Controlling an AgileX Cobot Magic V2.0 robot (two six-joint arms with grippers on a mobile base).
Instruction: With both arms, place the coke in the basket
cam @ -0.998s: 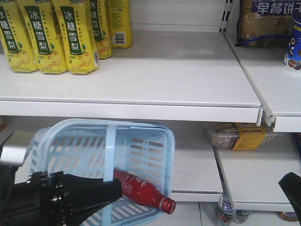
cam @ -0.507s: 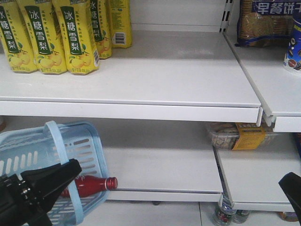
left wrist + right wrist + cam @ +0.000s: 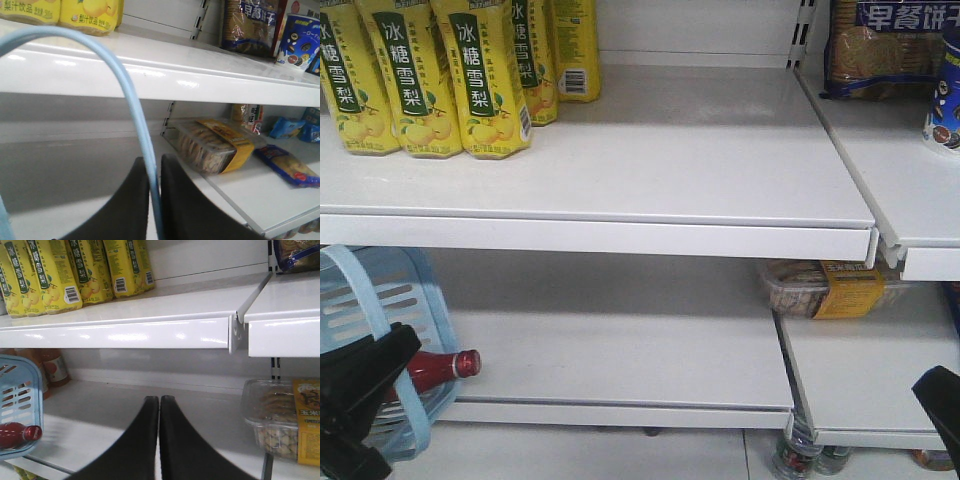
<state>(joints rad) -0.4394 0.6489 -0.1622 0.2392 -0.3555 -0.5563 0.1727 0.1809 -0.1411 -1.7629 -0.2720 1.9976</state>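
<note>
A light-blue plastic basket (image 3: 415, 290) hangs at the far left, in front of the lower shelf. A red coke bottle (image 3: 435, 367) lies inside it, its red cap poking out to the right. My left gripper (image 3: 154, 165) is shut on the basket's thin blue handle (image 3: 131, 95), which arcs up across the left wrist view. Its black body hides the basket's lower part in the front view. The right wrist view shows the basket (image 3: 20, 400) and the bottle (image 3: 17, 434) at the far left. My right gripper (image 3: 159, 399) is shut and empty, far right of the basket.
Yellow pear-drink cartons (image 3: 430, 75) stand on the upper shelf at the back left. A clear cookie box with a yellow label (image 3: 825, 288) lies on the lower right shelf. Biscuit packs (image 3: 880, 50) sit upper right. Bottles (image 3: 800, 455) stand below the shelf.
The basket with the coke bottle in it has moved steadily left and now sits at the frame's left edge. My left gripper moved left with it. The right arm has not moved.
</note>
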